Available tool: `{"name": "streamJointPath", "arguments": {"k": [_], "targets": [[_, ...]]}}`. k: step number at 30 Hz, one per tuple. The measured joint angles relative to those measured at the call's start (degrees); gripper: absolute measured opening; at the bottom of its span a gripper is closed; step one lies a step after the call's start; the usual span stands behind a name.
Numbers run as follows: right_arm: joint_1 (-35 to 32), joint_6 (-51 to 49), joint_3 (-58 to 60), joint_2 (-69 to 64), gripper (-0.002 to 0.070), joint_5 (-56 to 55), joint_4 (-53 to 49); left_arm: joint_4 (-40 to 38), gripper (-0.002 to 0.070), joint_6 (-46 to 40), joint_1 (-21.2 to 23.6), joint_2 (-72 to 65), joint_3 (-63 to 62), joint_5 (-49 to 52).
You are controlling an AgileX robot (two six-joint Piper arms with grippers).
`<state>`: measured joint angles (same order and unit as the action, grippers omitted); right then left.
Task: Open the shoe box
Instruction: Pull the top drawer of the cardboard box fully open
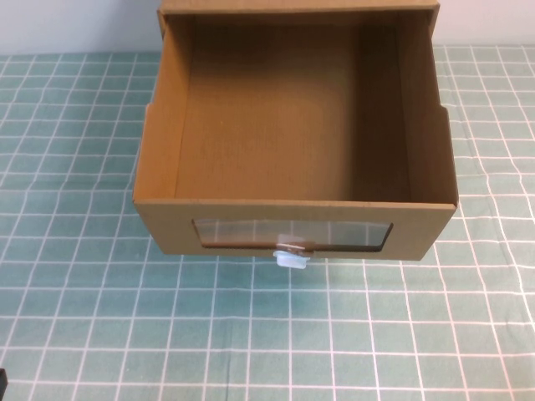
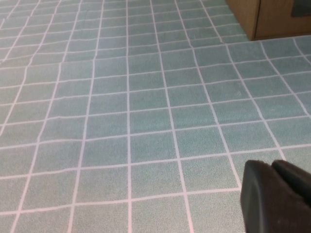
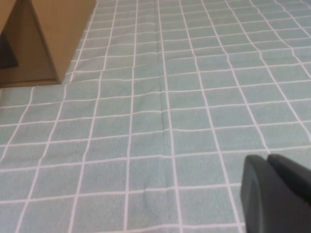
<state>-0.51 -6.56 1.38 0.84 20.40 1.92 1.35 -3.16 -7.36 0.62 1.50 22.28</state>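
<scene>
The box (image 1: 167,224) is found open, so the left hand (image 2: 273,165) and right hand (image 3: 268,157) are parked closed and empty above the counter (image 1: 84,317).

Shoe box (image 1: 292,125) — plain brown cardboard, clear front window (image 1: 292,234), pale white-blue tab (image 1: 291,260). Desk cloth (image 1: 84,317) teal-green, white grid lines. Left pincer (image 2: 273,167), right pincer (image 3: 268,160) — black.

Teal grid-lined tablecloth (image 1: 84,317), pale wall (image 1: 75,25) behind
</scene>
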Motion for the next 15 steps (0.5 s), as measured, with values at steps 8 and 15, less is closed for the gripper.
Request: {"name": "streamJointPath", "arguments": {"k": [8, 15], "targets": [[0.0, 0.0, 0.0, 0.0, -0.0014, 0.0, 0.2, 0.0, -0.0005, 0.0, 0.0, 0.0, 0.0, 0.0], [0.4, 0.1, 0.0, 0.0, -0.0014, 0.0, 0.3, 0.0, -0.0005, 0.0, 0.0, 0.0, 0.0, 0.0]]}}
